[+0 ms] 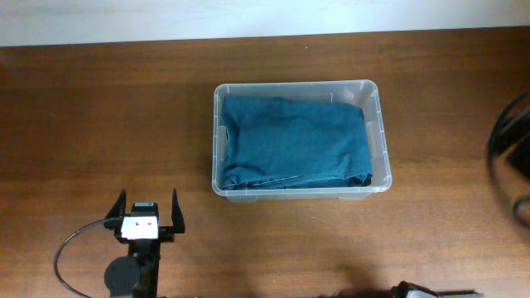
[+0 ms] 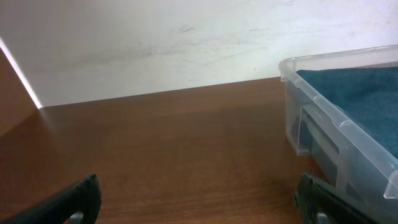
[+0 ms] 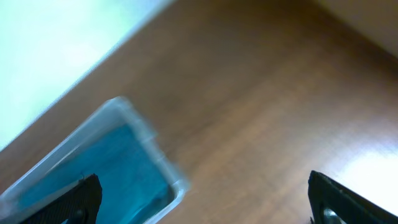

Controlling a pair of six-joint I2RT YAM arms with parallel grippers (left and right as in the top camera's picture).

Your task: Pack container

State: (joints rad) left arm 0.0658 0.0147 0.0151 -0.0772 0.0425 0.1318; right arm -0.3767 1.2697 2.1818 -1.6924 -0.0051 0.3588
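Currently the container (image 1: 382, 145) sits on the desk (image 1: 83, 116) right of the middle, nearer the far edge, with a folded blue cloth (image 1: 294, 141) filling it. The left gripper (image 1: 149, 199) hangs by the near edge, jaws wide and empty. The right gripper (image 3: 202, 190) is likewise spread wide, holding nothing.

Clear glossy plastic container (image 1: 377, 132), matt teal cloth (image 1: 298, 141) inside, smooth brown wood table (image 1: 99, 124)
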